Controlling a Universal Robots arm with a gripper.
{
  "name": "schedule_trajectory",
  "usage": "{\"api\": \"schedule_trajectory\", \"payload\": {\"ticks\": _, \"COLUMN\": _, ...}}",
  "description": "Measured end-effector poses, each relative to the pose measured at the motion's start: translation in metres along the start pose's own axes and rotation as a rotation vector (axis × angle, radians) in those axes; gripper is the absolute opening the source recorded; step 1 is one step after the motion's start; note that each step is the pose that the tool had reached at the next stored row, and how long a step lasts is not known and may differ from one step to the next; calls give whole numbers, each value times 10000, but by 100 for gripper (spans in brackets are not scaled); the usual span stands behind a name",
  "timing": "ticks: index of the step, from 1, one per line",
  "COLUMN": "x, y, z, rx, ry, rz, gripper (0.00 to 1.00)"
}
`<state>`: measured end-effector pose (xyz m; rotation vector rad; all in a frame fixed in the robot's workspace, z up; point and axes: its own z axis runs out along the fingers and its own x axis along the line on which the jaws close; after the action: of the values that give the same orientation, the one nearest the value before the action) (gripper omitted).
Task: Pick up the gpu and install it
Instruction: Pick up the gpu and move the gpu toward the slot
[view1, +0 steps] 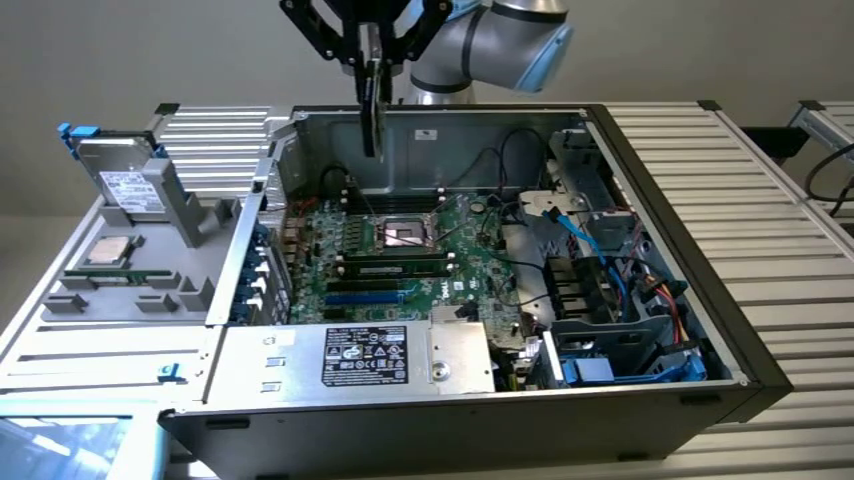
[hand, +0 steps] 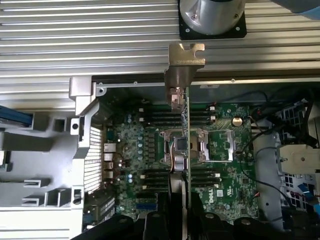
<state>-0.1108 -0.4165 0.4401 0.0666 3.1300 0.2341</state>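
Observation:
The gpu (view1: 378, 115) hangs edge-on in the air, a thin card with its silver bracket (hand: 185, 70) at one end. My gripper (view1: 375, 55) is shut on it from above, over the back of the open computer case (view1: 694, 330). In the wrist view the gpu (hand: 188, 150) runs as a thin green line across the motherboard (hand: 220, 150), and the dark fingers (hand: 172, 200) clamp its near end. The motherboard (view1: 400, 250) lies flat in the case well below the card, with its processor socket (view1: 404, 232) under it.
A grey fixture tray (view1: 120, 290) at the exterior view's left holds a silver hard drive (view1: 134, 185) and a processor chip (view1: 110, 252). The power supply (view1: 354, 355) fills the case's front. Blue and black cables (view1: 587, 250) crowd the right side. Ribbed metal table (view1: 774, 200) surrounds the case.

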Motion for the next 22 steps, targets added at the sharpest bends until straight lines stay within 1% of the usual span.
{"api": "schedule_trajectory", "payload": {"ticks": 1, "x": -38, "y": 1, "z": 7, "rx": 12, "ry": 4, "rz": 1, "gripper": 28}}
{"api": "schedule_trajectory", "payload": {"ticks": 4, "x": -163, "y": 3, "z": 21, "rx": 14, "ry": 18, "rz": 4, "gripper": 28}}
{"api": "schedule_trajectory", "payload": {"ticks": 7, "x": -281, "y": 5, "z": 35, "rx": 16, "ry": 51, "rz": 9, "gripper": 28}}
{"api": "schedule_trajectory", "payload": {"ticks": 10, "x": -373, "y": 7, "z": 47, "rx": 16, "ry": 58, "rz": 10, "gripper": 28}}
{"api": "schedule_trajectory", "payload": {"ticks": 19, "x": -773, "y": 13, "z": 119, "rx": 19, "ry": 92, "rz": -3, "gripper": 28}}
{"api": "schedule_trajectory", "payload": {"ticks": 22, "x": -874, "y": 13, "z": 149, "rx": 18, "ry": 95, "rz": -26, "gripper": 28}}
